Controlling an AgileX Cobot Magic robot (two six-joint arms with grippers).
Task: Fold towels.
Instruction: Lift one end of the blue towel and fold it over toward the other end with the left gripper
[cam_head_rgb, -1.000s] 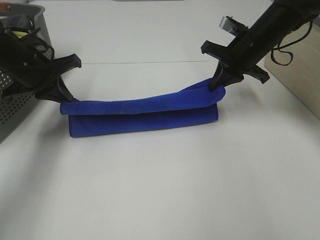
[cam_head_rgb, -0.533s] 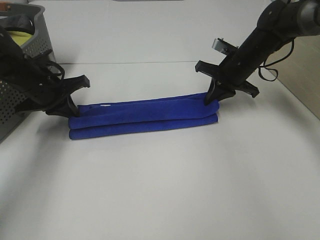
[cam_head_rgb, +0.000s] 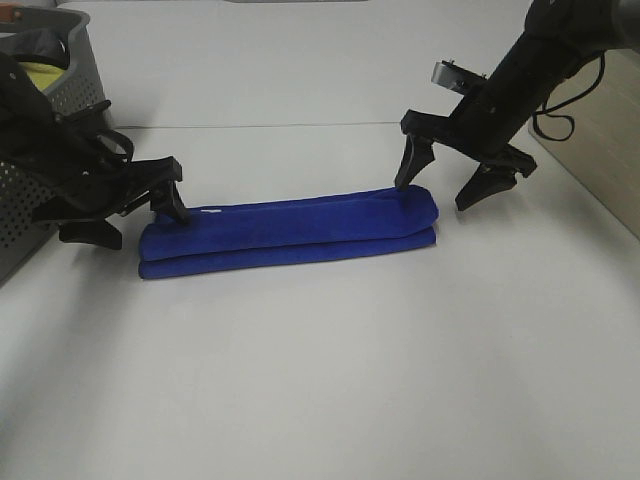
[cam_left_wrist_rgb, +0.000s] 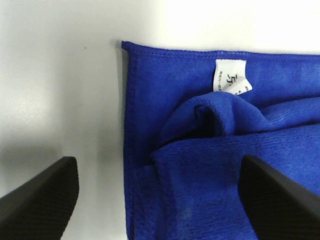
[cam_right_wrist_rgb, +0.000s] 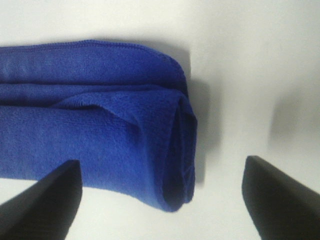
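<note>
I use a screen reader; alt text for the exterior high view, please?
A blue towel, folded into a long strip, lies on a white table. An open left gripper and open right gripper sit at its ends, holding nothing; a grey basket stands far left.

Print on the towel (cam_left_wrist_rgb: 200, 175) label (cam_left_wrist_rgb: 231, 76) is unreadable.

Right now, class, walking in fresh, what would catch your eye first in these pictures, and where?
The blue towel, folded into a long strip, lies across the middle of the white table. The left end effector and right end effector stand open at its two ends, neither gripping it. A grey perforated basket sits far left.
</note>
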